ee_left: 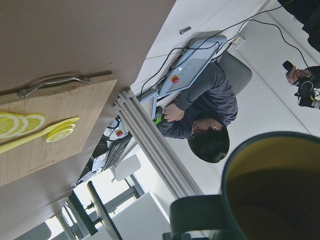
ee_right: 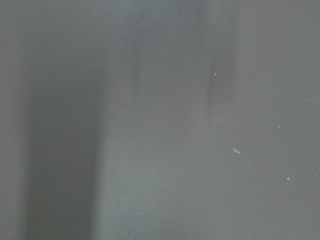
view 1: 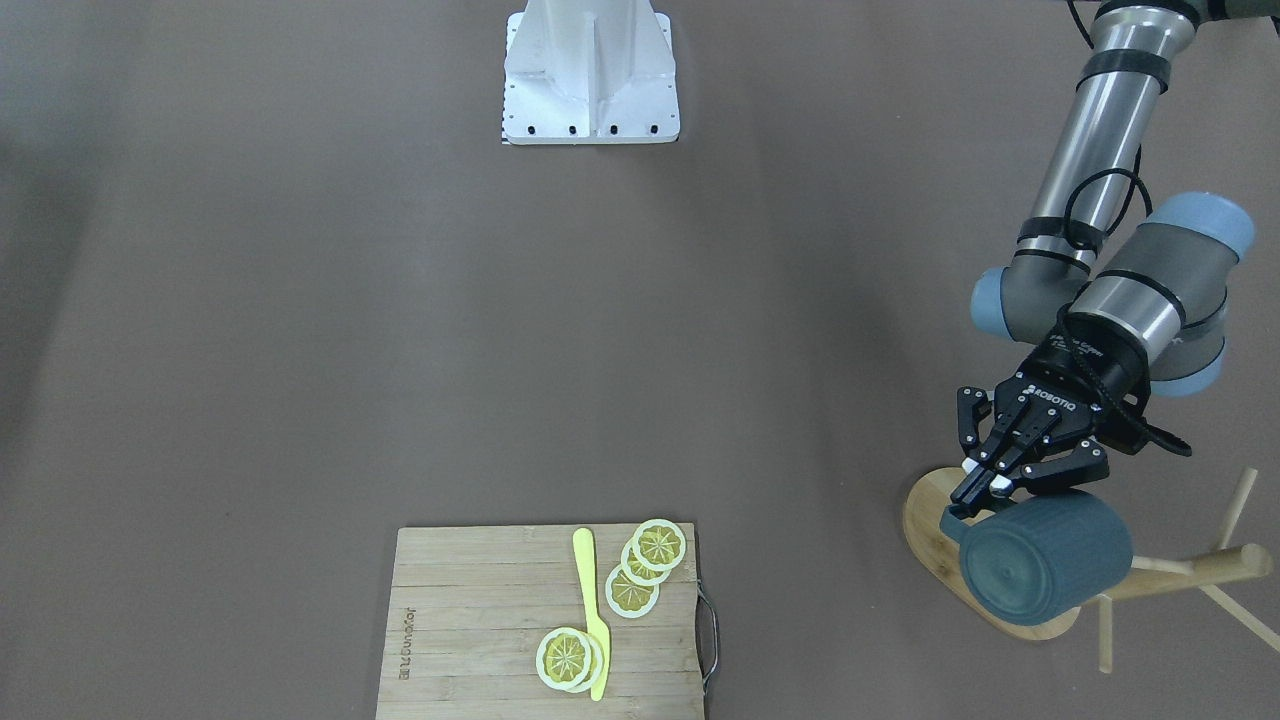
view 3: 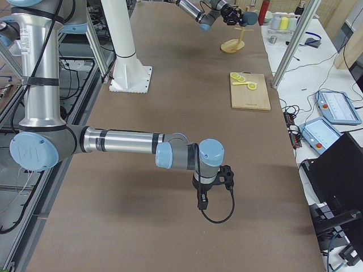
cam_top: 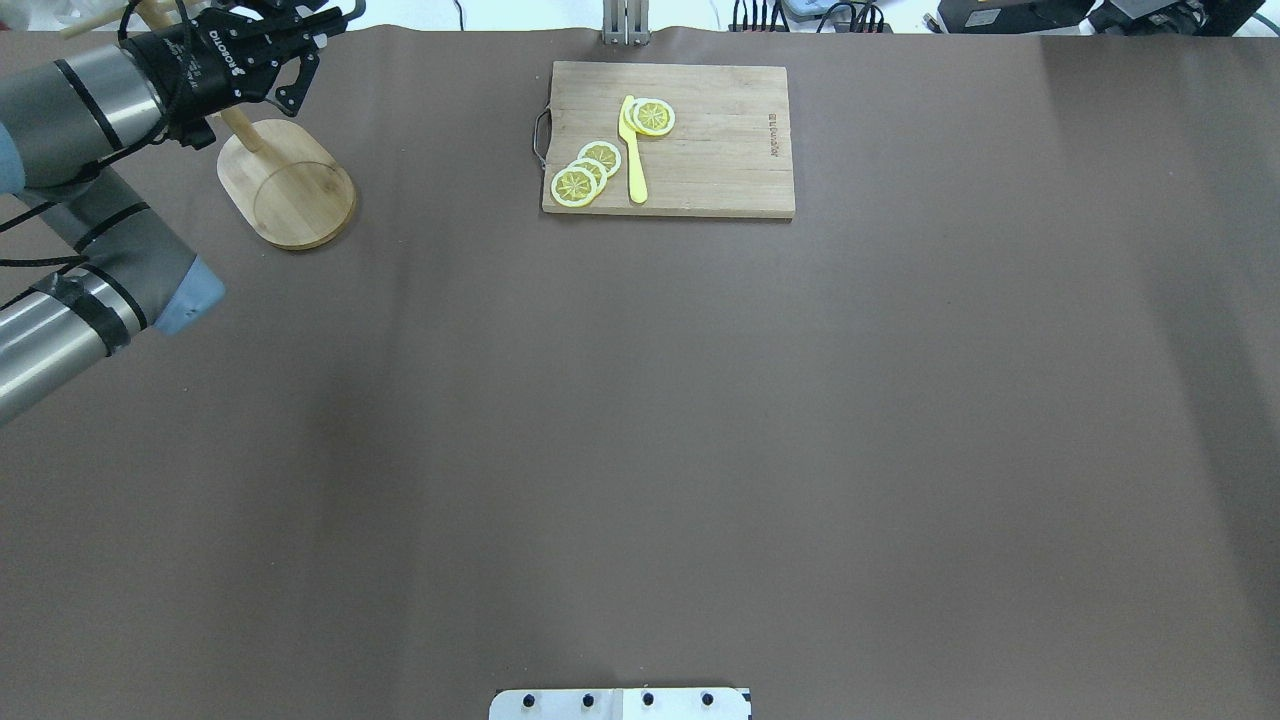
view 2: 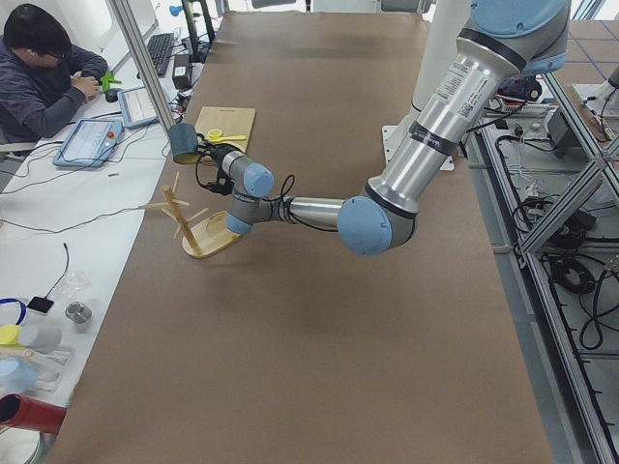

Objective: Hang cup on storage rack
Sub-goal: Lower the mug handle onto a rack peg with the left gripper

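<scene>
The dark teal cup [view 1: 1045,560] lies on its side in the air, with my left gripper [view 1: 985,492] shut on its squarish handle. It hangs over the storage rack, a bamboo tree with an oval base [view 1: 930,535], a central post [view 1: 1200,570] and thin pegs. In the exterior left view the cup [view 2: 184,143] is above the rack's top [view 2: 172,198], apart from the pegs. The left wrist view shows the cup's yellow inside [ee_left: 280,200]. The cup is cut off in the overhead view. My right gripper [view 3: 202,199] points down at the table far from the rack; it is open.
A wooden cutting board [cam_top: 720,150] with lemon slices [cam_top: 585,175] and a yellow knife [cam_top: 633,150] lies at the table's far middle. A person [view 2: 39,68] sits at a desk beyond the far edge. The robot's base plate [view 1: 590,75] stands mid-table on the robot's side.
</scene>
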Action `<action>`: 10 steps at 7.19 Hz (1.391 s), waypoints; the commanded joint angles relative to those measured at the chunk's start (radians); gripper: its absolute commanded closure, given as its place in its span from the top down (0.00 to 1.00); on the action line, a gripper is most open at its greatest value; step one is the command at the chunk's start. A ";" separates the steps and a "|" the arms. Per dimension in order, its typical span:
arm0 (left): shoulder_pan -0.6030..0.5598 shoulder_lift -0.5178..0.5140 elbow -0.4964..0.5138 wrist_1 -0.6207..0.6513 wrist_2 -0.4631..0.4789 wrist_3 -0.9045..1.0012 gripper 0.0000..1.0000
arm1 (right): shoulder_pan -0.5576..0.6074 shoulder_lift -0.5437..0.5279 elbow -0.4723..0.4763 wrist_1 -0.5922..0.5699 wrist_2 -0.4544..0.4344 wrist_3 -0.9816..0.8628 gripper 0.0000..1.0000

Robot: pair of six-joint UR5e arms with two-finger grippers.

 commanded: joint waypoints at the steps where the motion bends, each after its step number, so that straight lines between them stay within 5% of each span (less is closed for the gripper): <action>1: -0.001 0.000 0.072 -0.081 0.000 0.002 0.00 | 0.000 0.002 0.002 0.000 0.000 0.000 1.00; 10: -0.033 0.008 0.205 -0.185 -0.024 0.011 0.00 | 0.000 0.006 0.002 0.000 0.000 0.000 1.00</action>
